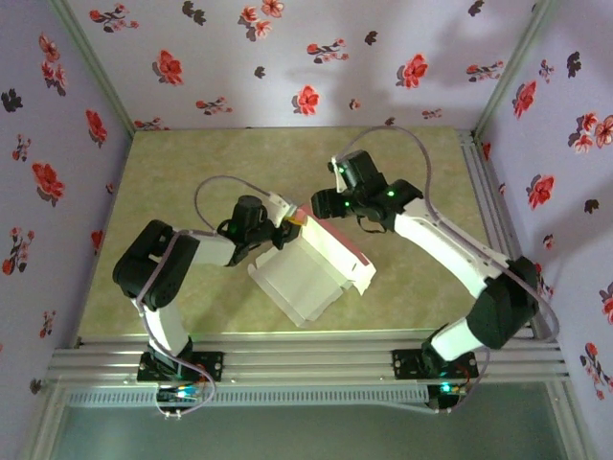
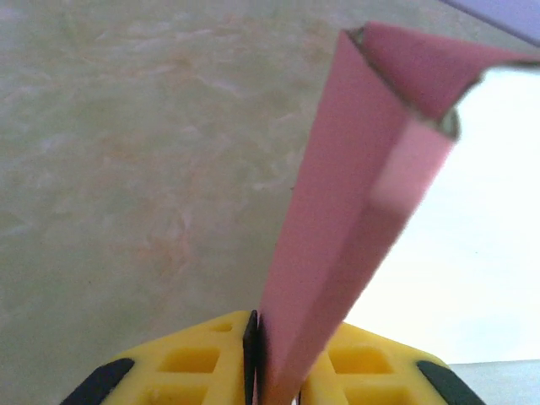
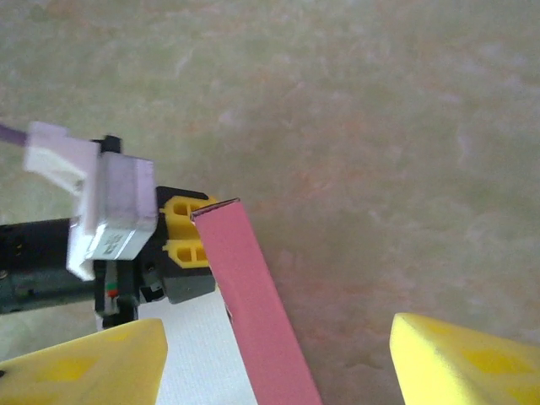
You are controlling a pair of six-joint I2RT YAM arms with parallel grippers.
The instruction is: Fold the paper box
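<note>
Bright, even light throws soft shadows on the floral wall [image 1: 287, 57]. Both wrist views are blurred close up, and the paper box [image 2: 363, 219] glares white.

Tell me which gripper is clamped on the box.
The left gripper: its yellow fingers pinch the thin pink-and-white card box; the right gripper stands wide open.

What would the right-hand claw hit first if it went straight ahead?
Probably the paper box: its pink flap stands in the gap of the open right gripper. Just behind is the left gripper, pinching that flap; depth is unclear.
</note>
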